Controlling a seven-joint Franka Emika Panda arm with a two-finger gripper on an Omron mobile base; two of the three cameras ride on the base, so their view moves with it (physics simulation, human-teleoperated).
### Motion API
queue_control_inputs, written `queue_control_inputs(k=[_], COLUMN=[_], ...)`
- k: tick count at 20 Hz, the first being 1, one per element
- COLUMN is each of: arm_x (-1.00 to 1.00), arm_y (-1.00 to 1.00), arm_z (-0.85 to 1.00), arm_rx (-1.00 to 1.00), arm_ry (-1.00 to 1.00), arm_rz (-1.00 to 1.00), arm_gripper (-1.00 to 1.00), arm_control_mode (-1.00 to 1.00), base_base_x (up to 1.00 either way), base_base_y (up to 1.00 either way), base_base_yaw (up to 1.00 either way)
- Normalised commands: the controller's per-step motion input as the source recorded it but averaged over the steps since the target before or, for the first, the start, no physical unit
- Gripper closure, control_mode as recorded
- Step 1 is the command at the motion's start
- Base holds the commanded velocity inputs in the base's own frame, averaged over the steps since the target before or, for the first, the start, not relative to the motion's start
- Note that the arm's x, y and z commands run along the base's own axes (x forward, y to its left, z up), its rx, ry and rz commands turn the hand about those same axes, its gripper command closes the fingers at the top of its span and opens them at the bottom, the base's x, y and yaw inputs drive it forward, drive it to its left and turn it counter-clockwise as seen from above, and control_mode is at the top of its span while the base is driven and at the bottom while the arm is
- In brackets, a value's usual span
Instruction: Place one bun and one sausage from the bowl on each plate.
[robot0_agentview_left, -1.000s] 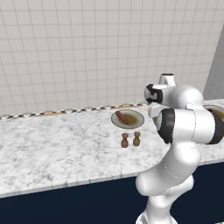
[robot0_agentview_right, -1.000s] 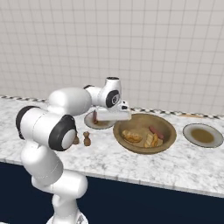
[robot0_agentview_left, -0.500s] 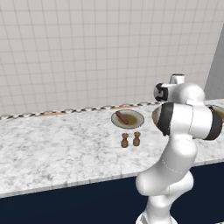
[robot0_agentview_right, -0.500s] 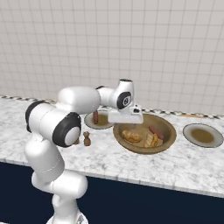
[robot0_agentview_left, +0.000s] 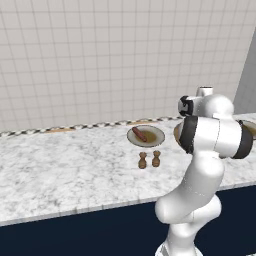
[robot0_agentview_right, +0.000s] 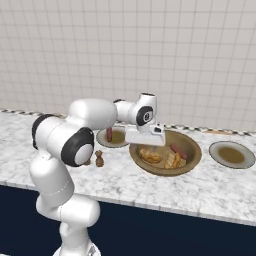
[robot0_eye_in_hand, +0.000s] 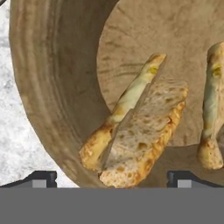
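The white Franka arm with dark joints (robot0_agentview_right: 90, 117) is reaching out toward 3 o'clock in the right base view, elbow bent, wrist pointing down. Its two-finger gripper (robot0_eye_in_hand: 112, 178) is hanging with jaws spread wide, gripping nothing.

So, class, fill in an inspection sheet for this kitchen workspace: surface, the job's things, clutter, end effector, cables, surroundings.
Surface: marble counter.
Job's things: wooden bowl holds buns and a sausage; left plate carries one sausage, no bun; right plate bare.
Clutter: two small brown shakers in front of the left plate.
End effector: open, above the nearest bun in the bowl, holding nothing.
Cables: nothing seen.
Surroundings: tiled wall, dark cabinet front.
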Motion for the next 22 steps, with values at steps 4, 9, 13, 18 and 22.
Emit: queue_control_inputs(k=[4,9,13,18,22], arm_x=[-0.17,0.0,0.08,0.2,0.06], arm_y=[0.0,0.0,0.0,-0.03,0.0], arm_z=[-0.08,-0.25,-0.26,-0.17,-0.33], arm_rx=[0.0,0.0,-0.01,0.0,-0.01], arm_ry=[0.0,0.01,0.06,0.05,0.07], arm_rz=[-0.06,-0.05,-0.01,0.0,0.0], arm_gripper=[-1.0,-1.0,-1.0,-1.0,1.0], arm_control_mode=[-1.0,-1.0,-1.0,-1.0,-1.0], base_base_x=[0.0,0.0,0.0,0.0,0.0], base_base_y=[0.0,0.0,0.0,0.0,0.0], base_base_yaw=[0.0,0.0,0.0,0.0,0.0])
